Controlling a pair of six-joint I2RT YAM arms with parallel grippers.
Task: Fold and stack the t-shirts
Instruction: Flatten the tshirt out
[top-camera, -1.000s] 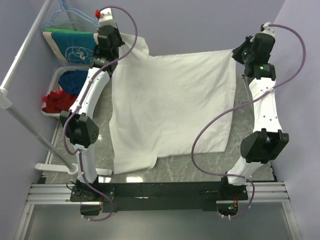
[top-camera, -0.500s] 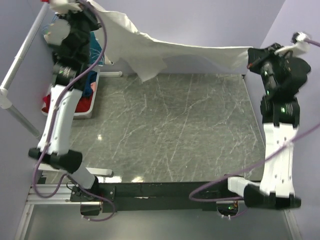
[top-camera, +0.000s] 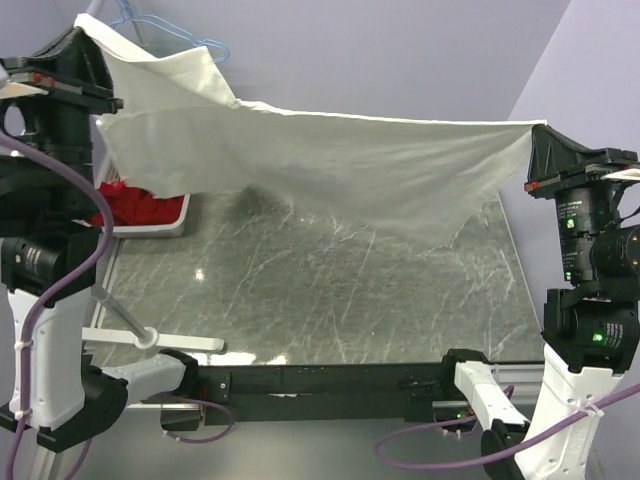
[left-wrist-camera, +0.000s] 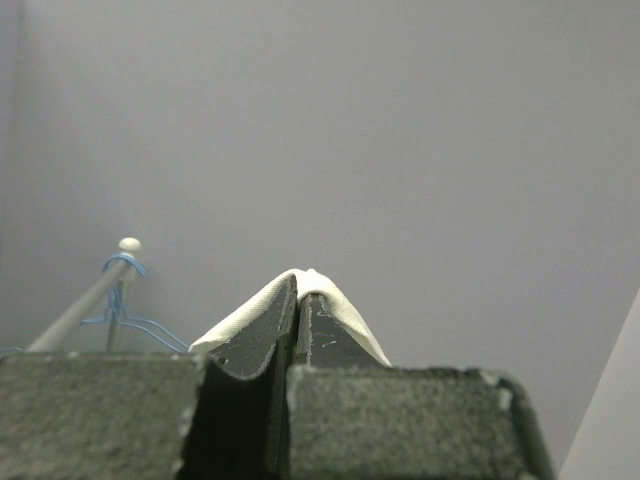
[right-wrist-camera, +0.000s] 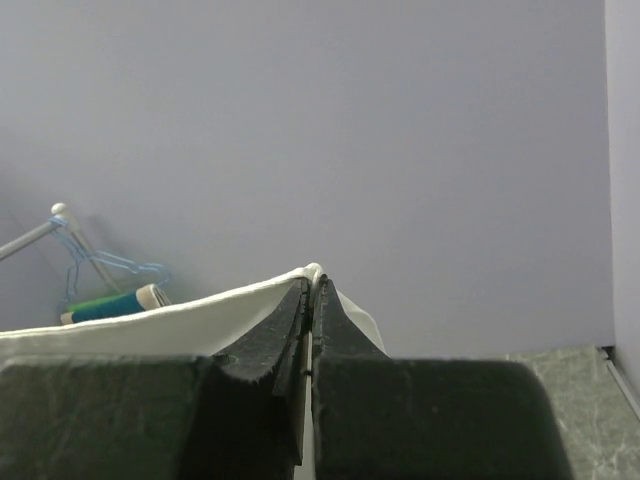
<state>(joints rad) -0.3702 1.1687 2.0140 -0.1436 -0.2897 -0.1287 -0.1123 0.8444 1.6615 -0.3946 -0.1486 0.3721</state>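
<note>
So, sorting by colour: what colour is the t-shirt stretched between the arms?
The t-shirt is plain cream-white; clearest in the top view.

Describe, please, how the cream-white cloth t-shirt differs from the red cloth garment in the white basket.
The cream-white t-shirt hangs spread in the air, held by the left gripper and right gripper; the red garment lies crumpled in the white basket. The t-shirt shows broadly; the red garment is partly hidden beneath it. Both are soft cloth.
</note>
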